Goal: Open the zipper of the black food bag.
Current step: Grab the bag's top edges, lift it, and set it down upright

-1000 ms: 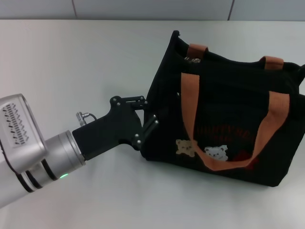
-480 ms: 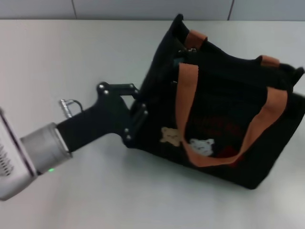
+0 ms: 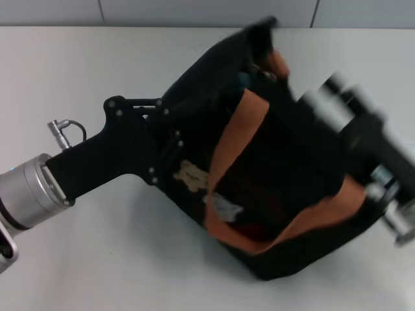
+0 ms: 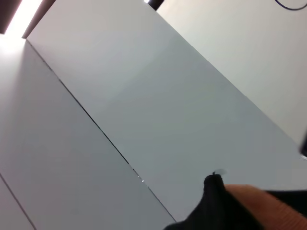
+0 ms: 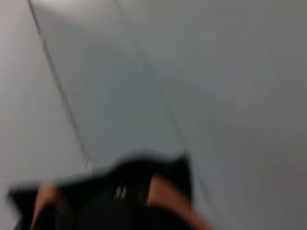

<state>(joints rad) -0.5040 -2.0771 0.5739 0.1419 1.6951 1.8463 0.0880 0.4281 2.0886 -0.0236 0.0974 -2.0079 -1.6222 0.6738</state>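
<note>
The black food bag [image 3: 279, 162] lies tipped and turned on the white table, its orange-brown straps [image 3: 233, 139] draped over the front. My left gripper [image 3: 170, 133] is clamped on the bag's left end. My right gripper [image 3: 366, 139] has come in blurred over the bag's right end. The zipper runs along the top rim [image 3: 256, 68]; its pull tab is not discernible in the head view. In the left wrist view only a black corner of the bag [image 4: 216, 201] and a strap [image 4: 261, 206] show. The right wrist view shows the bag's rim [image 5: 134, 184] with a small pale glint [image 5: 120, 191].
The white table [image 3: 97, 259] extends to the left and in front of the bag. A wall with panel seams [image 3: 100, 10] rises behind the table's far edge.
The left gripper has moved left and up, dragging the bag along and tipping it. The right arm has swung into view at the bag's right end.
</note>
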